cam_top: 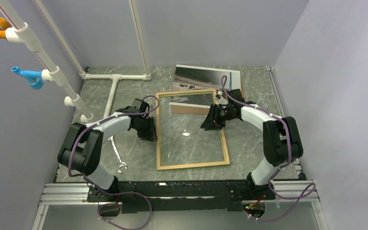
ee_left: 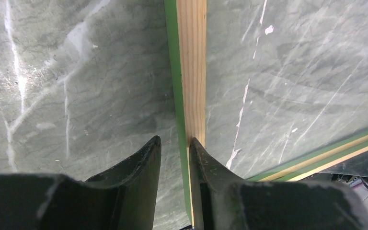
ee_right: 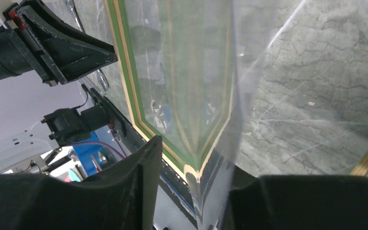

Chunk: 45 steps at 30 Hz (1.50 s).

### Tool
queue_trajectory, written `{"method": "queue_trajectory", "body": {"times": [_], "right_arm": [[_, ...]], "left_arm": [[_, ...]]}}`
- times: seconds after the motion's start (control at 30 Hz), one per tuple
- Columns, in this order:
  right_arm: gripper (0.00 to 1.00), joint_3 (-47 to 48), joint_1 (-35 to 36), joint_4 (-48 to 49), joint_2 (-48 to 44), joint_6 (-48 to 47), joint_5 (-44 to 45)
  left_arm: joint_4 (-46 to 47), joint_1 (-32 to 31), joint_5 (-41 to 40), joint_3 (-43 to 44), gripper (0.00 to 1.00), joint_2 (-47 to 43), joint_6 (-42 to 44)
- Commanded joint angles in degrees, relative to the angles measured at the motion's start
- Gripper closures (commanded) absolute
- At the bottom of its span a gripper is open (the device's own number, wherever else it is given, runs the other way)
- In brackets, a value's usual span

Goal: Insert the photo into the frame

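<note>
The frame [cam_top: 159, 134] lies flat mid-table, its tan wood face up. Its green outer side [ee_left: 171, 72] shows in the left wrist view. My left gripper [cam_top: 148, 129] is at the frame's left rail [ee_left: 191, 67]. One fingertip [ee_left: 195, 148] rests over the wood, and bare table shows between the other finger and the green edge. A clear pane [ee_right: 191, 72] stands edge-on between the fingers of my right gripper [ee_right: 196, 158], which is open, with a gap at one finger [ee_right: 148, 163]. The photo [cam_top: 206, 76] lies at the back of the table beyond the frame.
A brown board [cam_top: 190, 109] shows through the frame's far end. A wrench [cam_top: 118, 158] lies left of the frame by the left arm. White pipes [cam_top: 115, 79] run along the back left. Walls close in on both sides.
</note>
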Motion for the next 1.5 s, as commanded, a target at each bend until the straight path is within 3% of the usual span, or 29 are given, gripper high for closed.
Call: {"method": "queue_trajectory", "body": {"times": [0.0,0.2,0.63,1.47], "right_arm": [[0.58,1.38,1.04,-0.05,-1.18,0.02,0.73],[0.34,1.86,1.03,-0.76,-1.60,-0.46,2.06],[0.02,2.74,1.15,-2.05,-2.09,-0.99,5.11],[0.00,5.64,1.50,-11.84,-3.23,-2.23,19.94]], "left_arm": [[-1.13,-1.51,-4.73,-1.75,0.68,3.19,1.64],[-1.12,-1.60,-4.82,-1.62,0.68,3.41,1.55],[-1.18,-1.75,-5.19,-1.94,0.68,3.19,1.64],[-1.34,-1.86,-5.66,-2.31,0.68,3.05,1.85]]}}
